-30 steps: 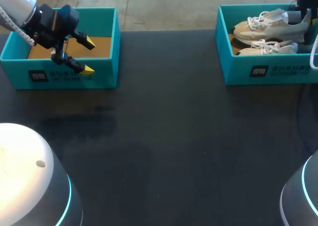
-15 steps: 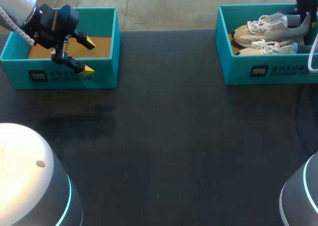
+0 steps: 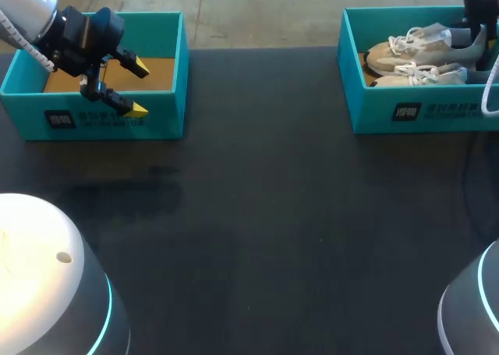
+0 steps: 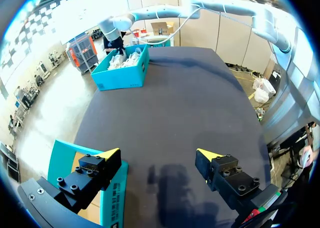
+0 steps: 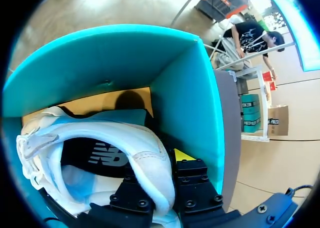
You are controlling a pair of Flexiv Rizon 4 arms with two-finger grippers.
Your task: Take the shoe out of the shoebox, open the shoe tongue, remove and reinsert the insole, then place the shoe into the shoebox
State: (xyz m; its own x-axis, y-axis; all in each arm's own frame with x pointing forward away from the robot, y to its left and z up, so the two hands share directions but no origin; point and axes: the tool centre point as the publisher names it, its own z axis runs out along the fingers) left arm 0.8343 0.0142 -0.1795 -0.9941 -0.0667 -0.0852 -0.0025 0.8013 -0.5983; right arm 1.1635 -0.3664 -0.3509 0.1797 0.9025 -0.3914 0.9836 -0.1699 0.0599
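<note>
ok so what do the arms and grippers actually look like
The left arm and right arm are smooth silver-white tubes, each trailing a white cable. The left gripper and right gripper have blocky black fingers with visible screws and yellow wedge tips.

White arm (image 3: 23,5); black, screw-studded pincer (image 4: 159,153); yellow tips.

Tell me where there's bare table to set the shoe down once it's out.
The tabletop between the left shoebox and right shoebox is bare throughout. Crowded: the right shoebox, with the near shoe, and the right claw shut on the far shoe.
</note>
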